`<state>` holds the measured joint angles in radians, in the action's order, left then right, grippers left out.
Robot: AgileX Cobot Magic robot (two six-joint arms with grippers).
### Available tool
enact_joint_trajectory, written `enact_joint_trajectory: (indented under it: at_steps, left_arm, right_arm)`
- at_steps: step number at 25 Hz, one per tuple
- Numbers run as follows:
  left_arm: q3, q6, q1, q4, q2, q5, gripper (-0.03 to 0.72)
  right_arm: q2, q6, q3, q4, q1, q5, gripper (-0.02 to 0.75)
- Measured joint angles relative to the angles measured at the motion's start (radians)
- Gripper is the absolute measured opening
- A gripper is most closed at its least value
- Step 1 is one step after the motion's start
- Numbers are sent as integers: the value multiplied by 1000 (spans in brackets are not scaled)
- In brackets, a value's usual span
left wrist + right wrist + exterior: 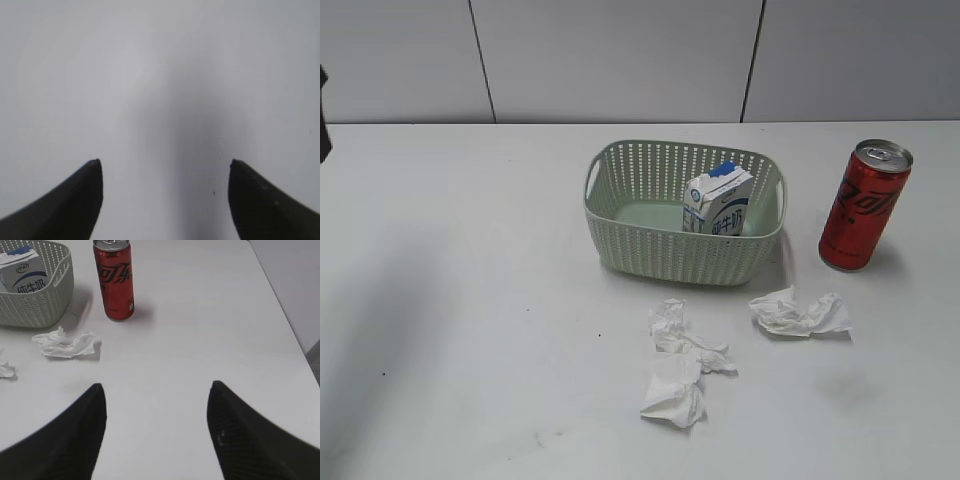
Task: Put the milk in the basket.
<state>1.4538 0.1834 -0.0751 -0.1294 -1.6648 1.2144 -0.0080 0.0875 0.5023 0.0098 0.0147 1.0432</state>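
The milk [718, 201], a small white and blue carton with a blue top flap, stands inside the pale green basket [650, 245] near its right end. Both also show at the top left of the right wrist view, the milk [22, 274] inside the basket [42, 307]. My right gripper [157, 386] is open and empty over bare table, well to the right of the basket. My left gripper [165, 162] is open and empty over bare table. Only a bit of my left gripper shows in the exterior view.
A red can [863, 205] stands upright to the right of the basket; it also shows in the right wrist view [114, 280]. Crumpled white tissues [682, 362] [800, 313] lie in front of the basket. The table's right edge [285, 315] runs close by.
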Motion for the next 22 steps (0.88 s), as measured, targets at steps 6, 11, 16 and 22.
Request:
enact_joint_trajectory:
  at_steps: [6, 11, 16, 22]
  left_arm:
    - [-352, 0, -1, 0, 286, -31, 580]
    - [-588, 0, -1, -1, 526, -105, 580]
    - [-785, 0, -1, -1, 770, -163, 580]
    - [-920, 0, -1, -1, 1023, -181, 580]
  right_arm:
    - [0, 0, 0, 0, 0, 0, 497]
    - [0, 0, 0, 0, 0, 0, 497]
    - [0, 0, 0, 0, 0, 0, 497]
    - [0, 0, 0, 0, 0, 0, 497]
